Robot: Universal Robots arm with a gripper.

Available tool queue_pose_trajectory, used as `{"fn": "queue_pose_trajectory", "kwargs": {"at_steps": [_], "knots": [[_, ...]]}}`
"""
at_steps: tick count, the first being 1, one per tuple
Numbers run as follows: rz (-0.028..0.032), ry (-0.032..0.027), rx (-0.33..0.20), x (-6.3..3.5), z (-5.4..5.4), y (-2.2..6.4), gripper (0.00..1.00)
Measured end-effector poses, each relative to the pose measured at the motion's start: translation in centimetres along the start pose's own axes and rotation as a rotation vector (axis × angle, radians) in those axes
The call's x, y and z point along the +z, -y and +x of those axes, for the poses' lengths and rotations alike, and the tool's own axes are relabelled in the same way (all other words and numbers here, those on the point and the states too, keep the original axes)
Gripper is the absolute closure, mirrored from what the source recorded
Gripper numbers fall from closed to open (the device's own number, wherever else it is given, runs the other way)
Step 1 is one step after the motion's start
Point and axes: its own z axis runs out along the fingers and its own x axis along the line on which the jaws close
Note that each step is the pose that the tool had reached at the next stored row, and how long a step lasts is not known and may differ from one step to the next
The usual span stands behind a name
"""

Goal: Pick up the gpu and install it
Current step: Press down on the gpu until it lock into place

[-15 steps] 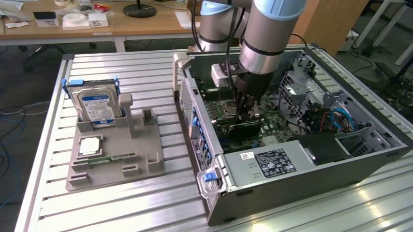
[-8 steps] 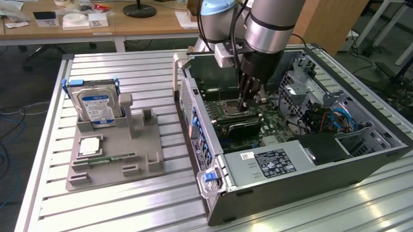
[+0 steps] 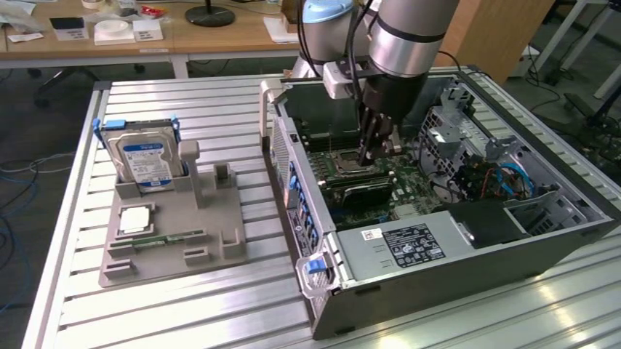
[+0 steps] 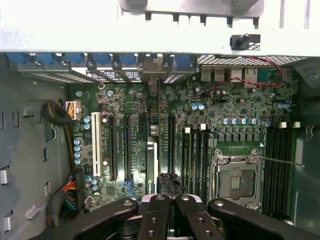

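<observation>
The pincer (image 4: 167, 207), closed on nothing, is apart from the gpu (image 4: 151, 165), which stands edge-on in a motherboard (image 4: 225, 110) slot; the card looks stiff, light, fragile

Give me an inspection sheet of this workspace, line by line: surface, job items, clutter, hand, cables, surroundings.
Surface: slatted aluminium table, bearing an open computer case.
Job's things: gpu, seen edge-on in a motherboard slot, not gripped by the hand.
Clutter: grey fixture at the exterior view's left, holding a hard drive and a memory stick.
Grippers: hand lowered inside the case, shut.
Cables: blue cables in the case; red wire along the board edge.
Surroundings: wooden desk behind; loose floor cables.
</observation>
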Motion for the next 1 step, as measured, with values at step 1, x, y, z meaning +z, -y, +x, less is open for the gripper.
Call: {"fn": "queue_pose_trajectory", "kwargs": {"at_steps": [1], "knots": [[0.0,0.0,0.0,0.0,0.0,0.0,0.89]]}}
